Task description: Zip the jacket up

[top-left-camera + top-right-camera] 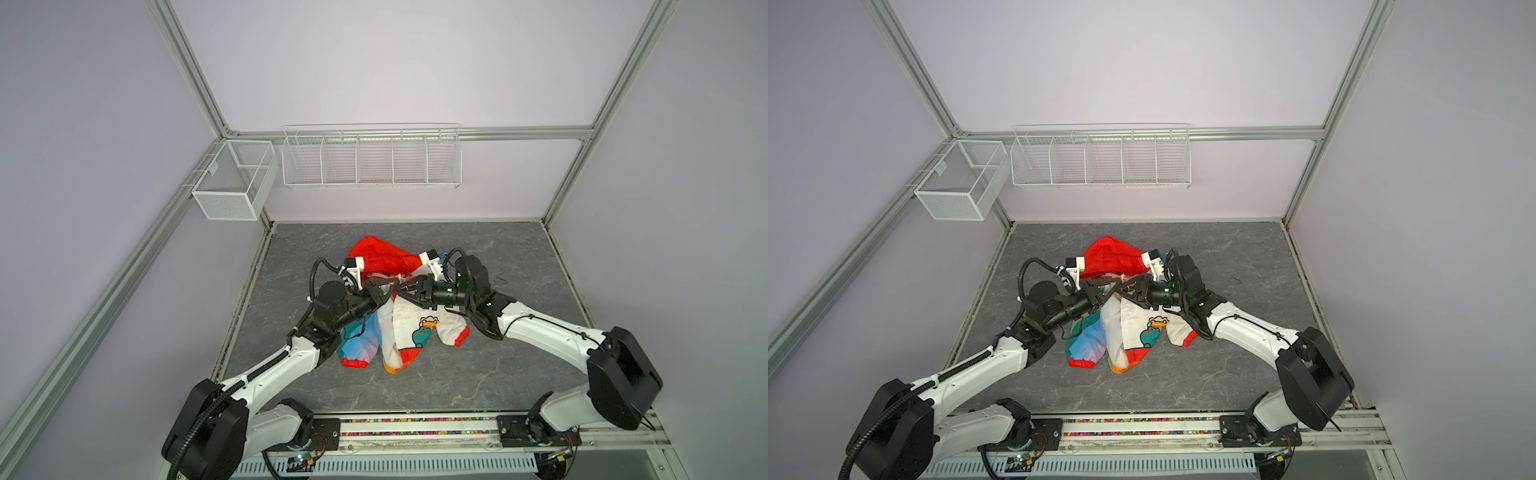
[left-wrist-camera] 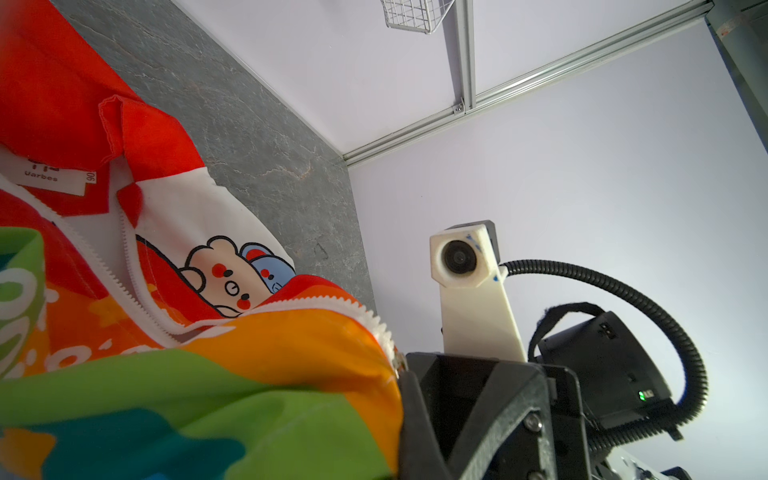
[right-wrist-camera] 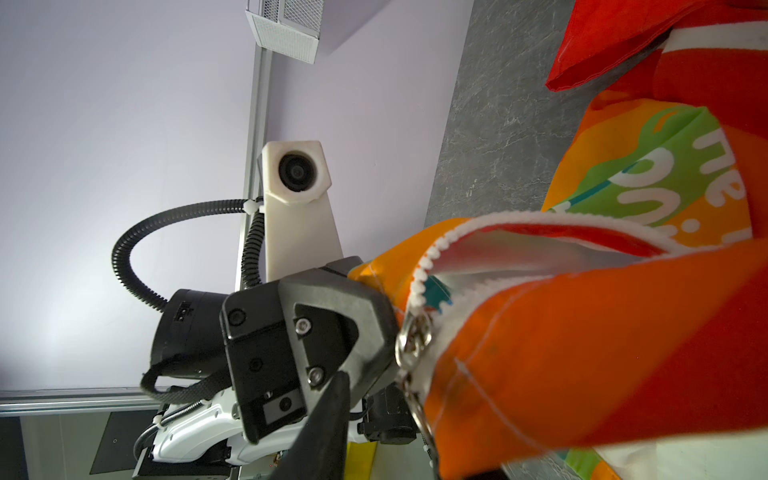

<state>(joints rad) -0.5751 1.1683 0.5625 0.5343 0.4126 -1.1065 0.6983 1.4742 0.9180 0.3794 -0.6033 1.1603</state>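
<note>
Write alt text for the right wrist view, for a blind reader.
The black left gripper pinches the orange edge of the jacket right beside its metal zipper slider. From the slider the white zipper teeth split into two unjoined rows. Gray table and lilac wall lie behind.

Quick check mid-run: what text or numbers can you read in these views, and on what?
"Uarbes": white neck label of the jacket.
"90": small tab beside that label.
"me": white lettering on the jacket's striped outside; remaining letters folded or cut off.
Marking on the black wrist motor: too blurred to read.
</note>
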